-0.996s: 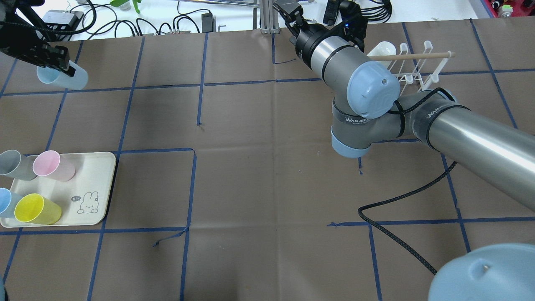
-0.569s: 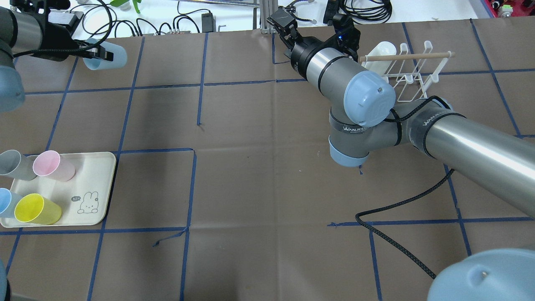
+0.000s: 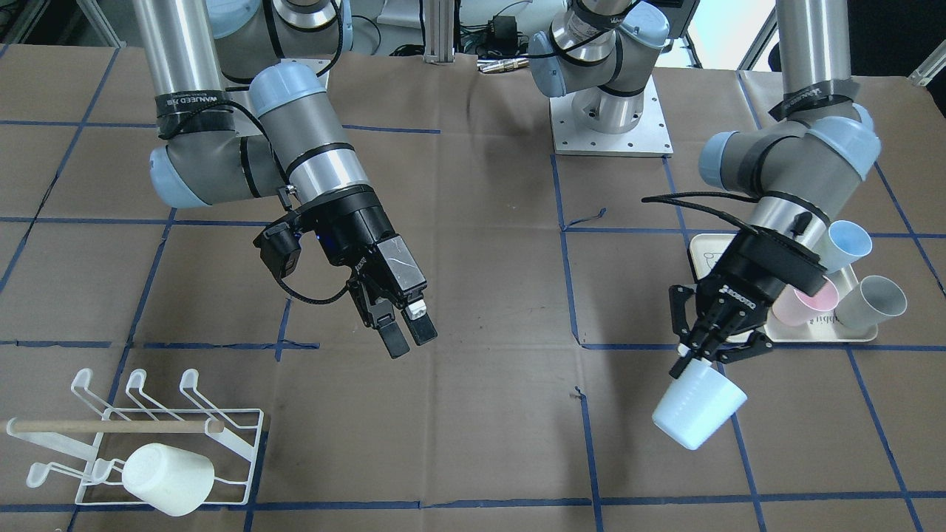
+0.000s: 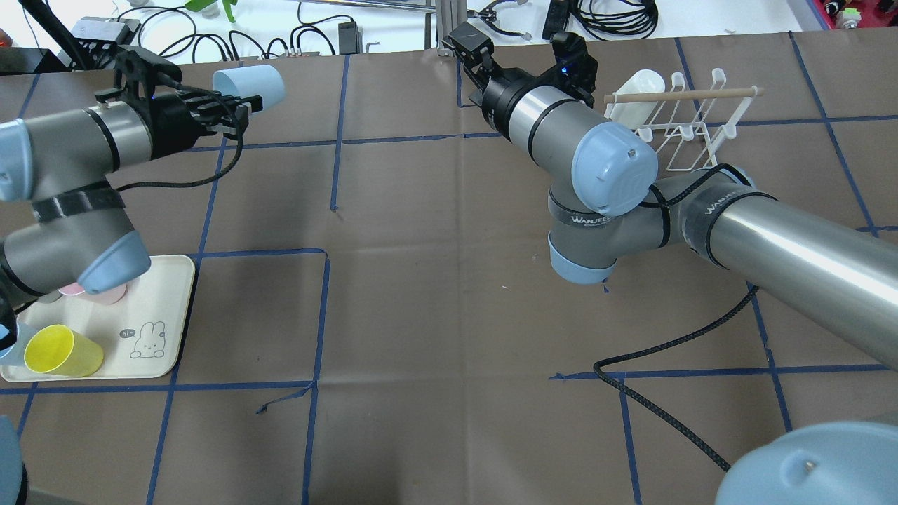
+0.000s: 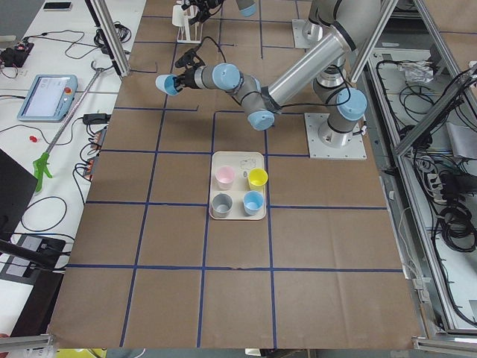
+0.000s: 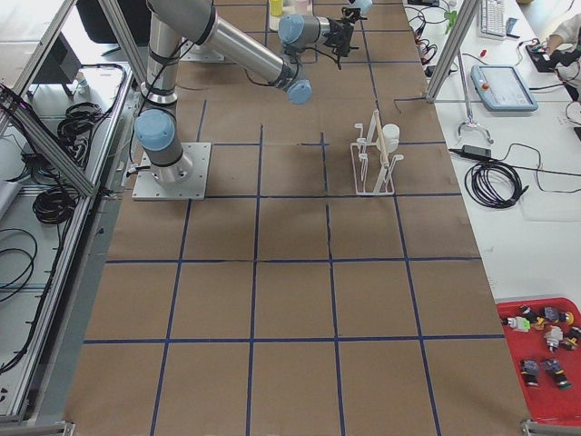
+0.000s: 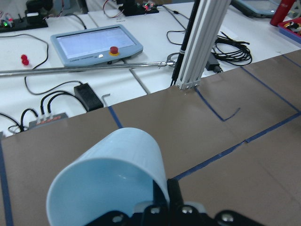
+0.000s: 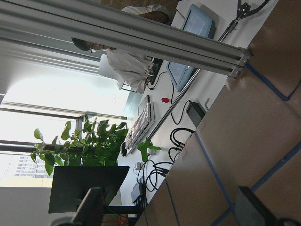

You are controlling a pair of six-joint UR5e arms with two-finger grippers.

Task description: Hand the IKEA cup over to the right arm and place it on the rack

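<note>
Rack [image 3: 148,411] sits nearest in the front-facing view, by the table's [image 3: 480,443] edge on the robot's right, with a wooden dowel [image 3: 111,426] across it and a white cup [image 3: 168,479] lying on its side at its near end. Farther back and across the table, the pale blue cup [image 3: 698,406] hangs tilted above the surface, its rim pinched by the left pincer [image 3: 695,358]. Well apart from it, the right pincer [image 3: 411,344] hovers spread and empty. Behind the left pincer, a cream tray [image 3: 820,336] holds a pink cup [image 3: 809,301], a grey cup [image 3: 876,299] and another blue cup [image 3: 846,244].

Sunlit window [image 8: 28,132], white workbench [image 7: 160,28]
</note>
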